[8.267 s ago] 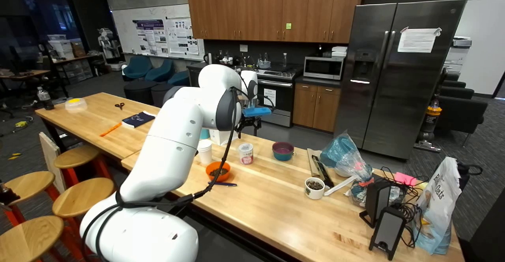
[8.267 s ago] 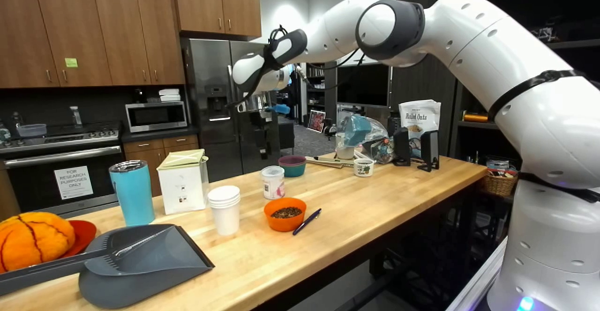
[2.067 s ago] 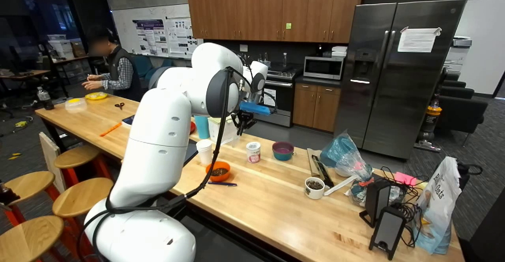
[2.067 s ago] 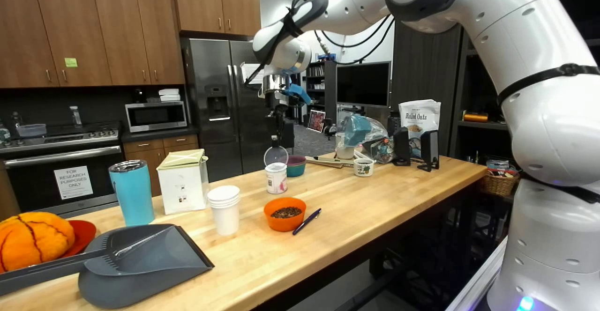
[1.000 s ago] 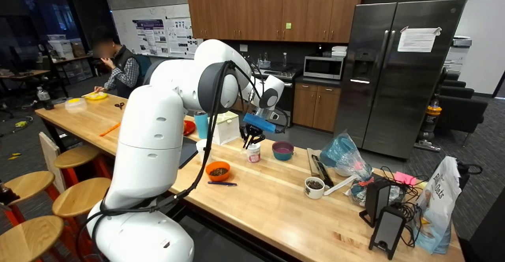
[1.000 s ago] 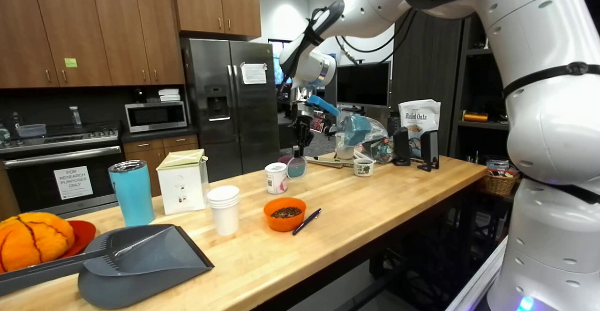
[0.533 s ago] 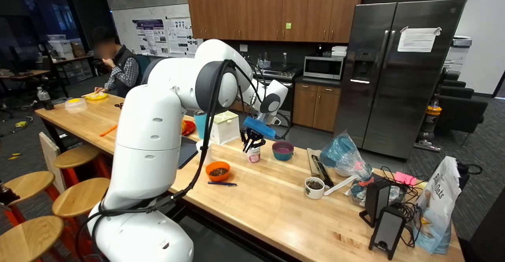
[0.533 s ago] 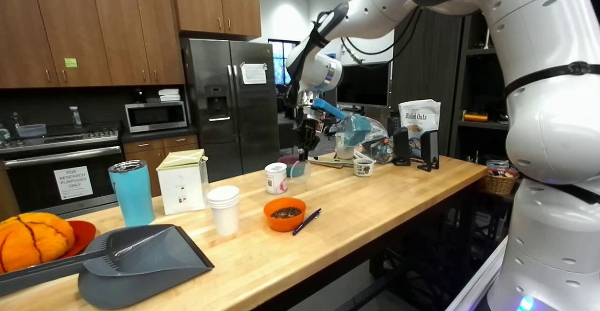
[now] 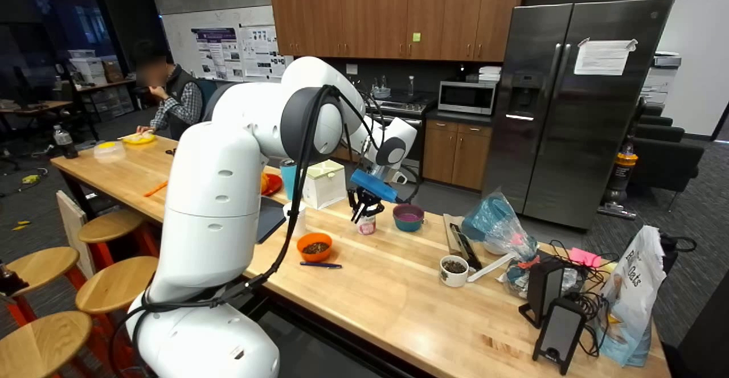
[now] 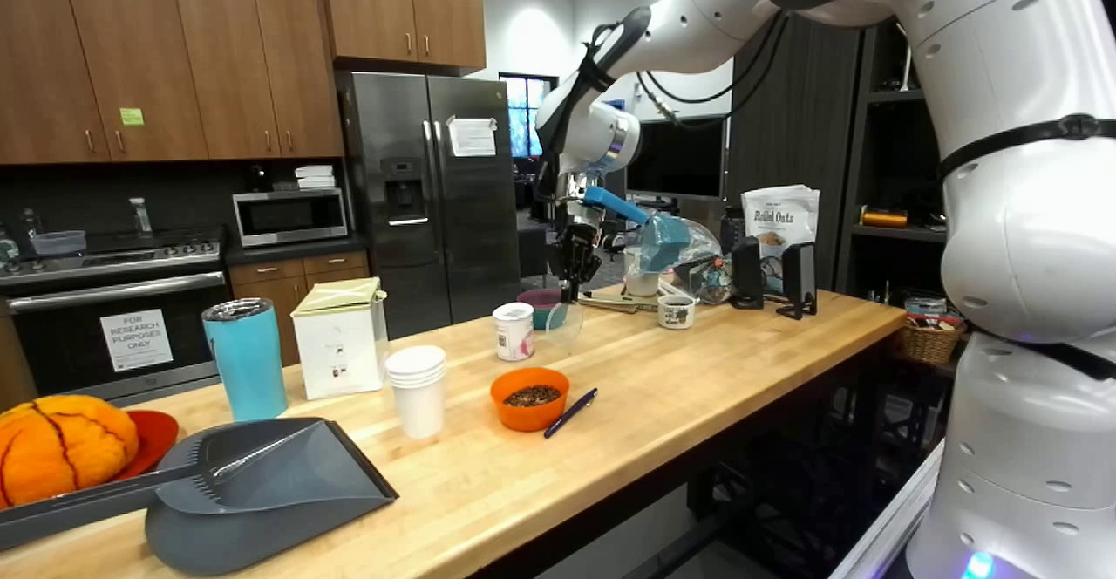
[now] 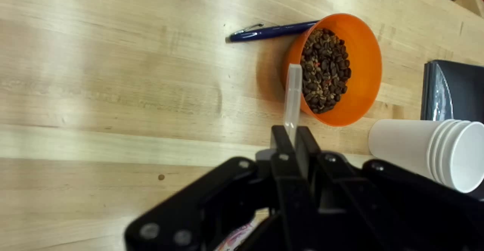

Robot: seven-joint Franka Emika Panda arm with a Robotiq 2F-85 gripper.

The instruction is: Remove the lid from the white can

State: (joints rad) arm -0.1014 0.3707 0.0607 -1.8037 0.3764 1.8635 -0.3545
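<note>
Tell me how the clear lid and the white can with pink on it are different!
The clear lid is see-through, but the white can is not. The lid is thin and flat, while the can is taller and chunkier. The gripper holds the lid steeply tilted, while the can stands upright on the table. Both look round.

In an exterior view, the gripper [image 10: 568, 295] is pinching a clear round lid [image 10: 567, 326] by its upper edge. The lid is extending downward just beside the white can [image 10: 513, 335], which is standing upright on the wooden table [image 10: 697, 365]. Behind them, a teal-and-purple bowl [image 10: 535, 299] is partly showing. Nearer, an orange bowl [image 10: 526, 418] is holding brown bits [image 10: 533, 396], and a blue pen [image 10: 571, 413] is lying just beside it. A stack of white cups [image 10: 419, 405] is standing near a white box [image 10: 338, 357] and a blue tumbler [image 10: 247, 370].
</note>
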